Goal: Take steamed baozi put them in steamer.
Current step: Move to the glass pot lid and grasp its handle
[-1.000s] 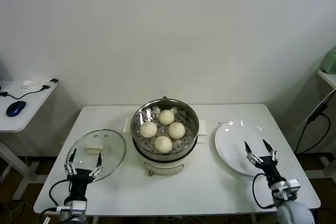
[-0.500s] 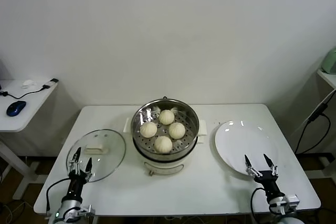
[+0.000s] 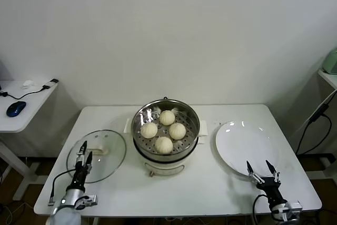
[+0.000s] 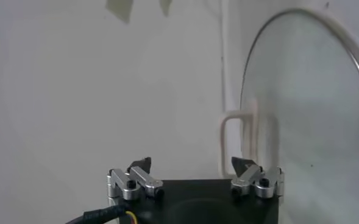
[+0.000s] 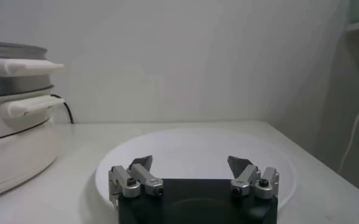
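Several cream-white baozi (image 3: pixel 164 144) sit on the perforated tray inside the steel steamer (image 3: pixel 142 142) at the table's middle. My left gripper (image 3: pixel 83 153) is open and empty, over the glass lid (image 3: pixel 108 157) near its handle; in the left wrist view (image 4: pixel 194 168) it faces the lid (image 4: pixel 301 115). My right gripper (image 3: pixel 261 172) is open and empty at the near edge of the white plate (image 3: pixel 239 143); in the right wrist view (image 5: pixel 190 164) it points over the bare plate (image 5: pixel 191 149), with the steamer (image 5: pixel 11 79) to one side.
The white table's front edge (image 3: pixel 174 209) lies nearer to me than both grippers. A side desk with a blue mouse (image 3: pixel 16 109) stands at the far left. A cable (image 3: pixel 316 117) hangs at the right of the table.
The right arm has drawn back toward the table's near edge, and both arms have sunk lower. The left gripper has also turned. The baozi, steamer, lid and plate have not moved.
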